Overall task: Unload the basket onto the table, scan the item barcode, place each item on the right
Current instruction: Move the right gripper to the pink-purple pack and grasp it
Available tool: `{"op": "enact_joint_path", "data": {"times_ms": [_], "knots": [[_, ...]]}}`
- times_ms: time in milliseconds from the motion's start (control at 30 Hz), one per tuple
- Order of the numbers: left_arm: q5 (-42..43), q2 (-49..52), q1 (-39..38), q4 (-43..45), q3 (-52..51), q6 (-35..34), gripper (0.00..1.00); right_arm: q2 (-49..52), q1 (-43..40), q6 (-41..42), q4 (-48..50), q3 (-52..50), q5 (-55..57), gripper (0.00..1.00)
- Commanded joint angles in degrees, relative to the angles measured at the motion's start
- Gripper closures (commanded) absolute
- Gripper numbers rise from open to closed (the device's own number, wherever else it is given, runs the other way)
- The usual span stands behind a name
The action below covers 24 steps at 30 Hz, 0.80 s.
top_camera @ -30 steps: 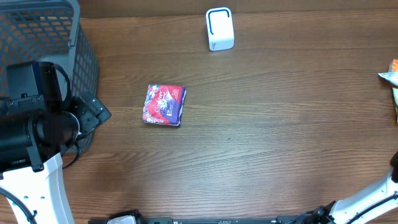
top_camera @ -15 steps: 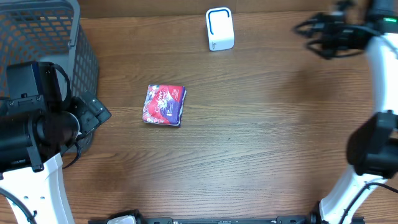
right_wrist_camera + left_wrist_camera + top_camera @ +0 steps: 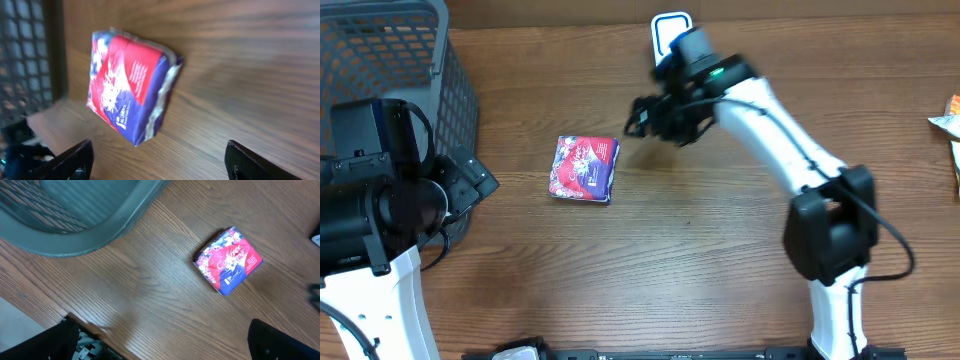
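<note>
- You have the packet (image 3: 585,169) lying flat on the table (image 3: 720,260), its red and blue printed face up. Nothing grips it and nothing touches it.
- No barcode shows on any face visible from the three views. I cannot tell which side carries it.
- Your right gripper (image 3: 159,150) is near the packet but apart from it. The packet lies ahead of the jaws, a little off their centre line and outside the gap. The jaws stand wide, with nothing between them.
- The scanner (image 3: 670,40), the white unit at the far edge of the table, sits behind the right gripper, on the side away from the packet. The right arm covers part of it from above. Packet and scanner are well apart.
- Your left gripper (image 3: 162,335) has its jaws at full spread and is empty. The packet lies well ahead of them and off to one side. The grey basket (image 3: 380,70) lies ahead on the opposite side, much nearer.
- Finding on progress: no part of the scan is done. In my judgement the step in hand is the right arm's reach toward the packet.
- Outstanding, as I judge it: bring the right jaws around the packet, close on it, lift it and find the barcode side. You then have to carry it back to the scanner and present that side to the window.
</note>
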Motion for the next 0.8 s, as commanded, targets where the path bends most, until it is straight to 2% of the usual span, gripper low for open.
{"op": "enact_joint_path", "data": {"times_ms": [0, 200, 333, 600, 767], "knots": [[-0.55, -0.02, 0.24, 0.07, -0.04, -0.9, 0.0, 1.97, 4.22, 4.24, 1.36, -0.26, 3.26, 0.16], [-0.55, -0.02, 0.24, 0.07, -0.04, -0.92, 0.0, 5.46, 9.97, 10.78, 2.71, -0.26, 10.34, 0.26], [-0.55, -0.02, 0.24, 0.07, -0.04, -0.9, 0.0, 7.06, 11.69, 11.15, 3.02, -0.26, 11.58, 0.31], [-0.55, -0.02, 0.24, 0.07, -0.04, -0.9, 0.0, 7.26, 11.69, 11.13, 2.56, -0.26, 15.1, 0.33], [-0.55, -0.02, 0.24, 0.04, -0.04, -0.9, 0.0, 7.26, 11.76, 11.13, 4.2, -0.26, 8.33, 0.33]]}}
